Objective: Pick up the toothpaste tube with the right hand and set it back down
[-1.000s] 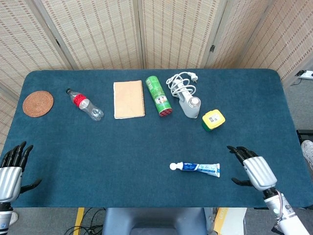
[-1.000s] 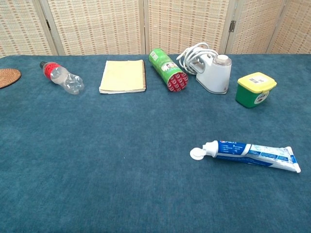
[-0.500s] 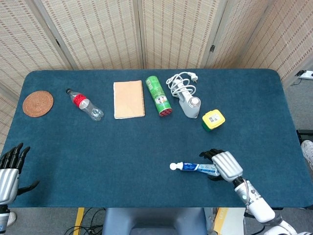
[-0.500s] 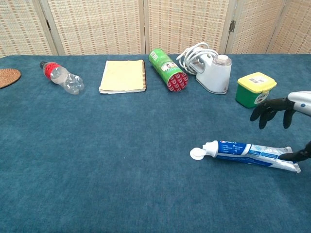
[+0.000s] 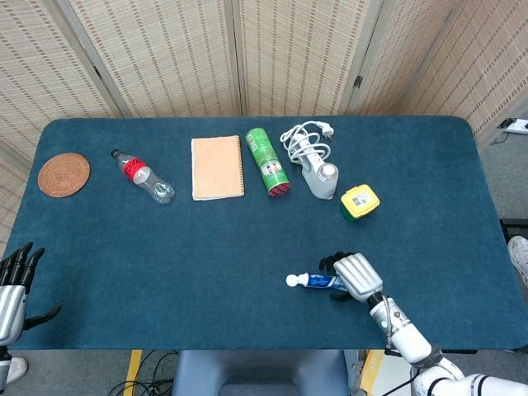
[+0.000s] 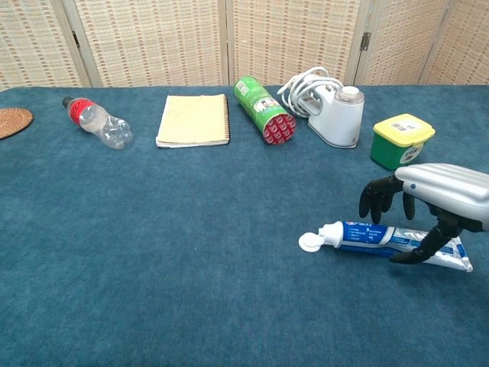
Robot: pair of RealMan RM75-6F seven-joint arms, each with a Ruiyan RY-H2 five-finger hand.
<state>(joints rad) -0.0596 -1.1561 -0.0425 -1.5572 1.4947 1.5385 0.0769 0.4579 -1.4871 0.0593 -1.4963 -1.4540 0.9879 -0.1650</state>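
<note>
Head view: the right hand (image 5: 353, 276) arches over the toothpaste tube (image 5: 316, 281), which lies flat on the tabletop (image 5: 165, 256). Chest view: fingers (image 6: 377, 200) straddle it, nothing clasped (lift and set-down both remain).

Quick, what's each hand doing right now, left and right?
Left hand: open, fingers apart, holding nothing, at the table's near left edge.
Right hand: open, arched over the toothpaste tube, fingers not closed on it yet.
</note>
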